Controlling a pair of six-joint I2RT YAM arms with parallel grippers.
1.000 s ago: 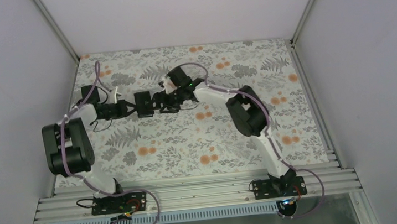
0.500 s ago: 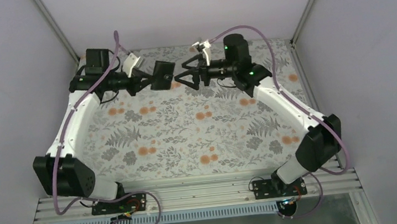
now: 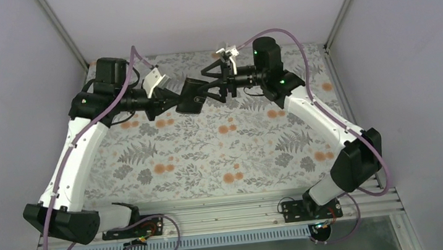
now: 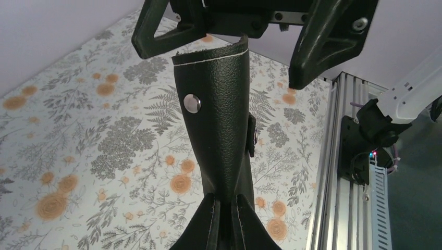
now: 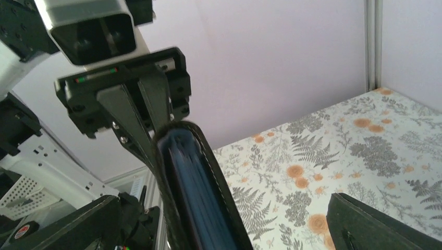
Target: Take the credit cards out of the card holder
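Note:
The black card holder (image 3: pixel 192 96) is held up in the air above the far part of the table. My left gripper (image 3: pixel 174 101) is shut on its near edge; the left wrist view shows the holder (image 4: pixel 219 104) with a metal snap rising from my closed fingertips (image 4: pixel 208 219). My right gripper (image 3: pixel 207 84) is open, one finger on each side of the holder's far edge. In the right wrist view the holder (image 5: pixel 193 192) is slightly open, showing blue inner layers. No red credit cards are visible.
The floral tablecloth (image 3: pixel 221 150) lies below both arms. Purple walls and metal posts enclose the back and sides. The aluminium rail (image 3: pixel 216 215) with the arm bases runs along the near edge.
Both arms rose from the table to the far end. In the last half second the left gripper brought the holder rightward, so its edge now sits between the right gripper's open fingers.

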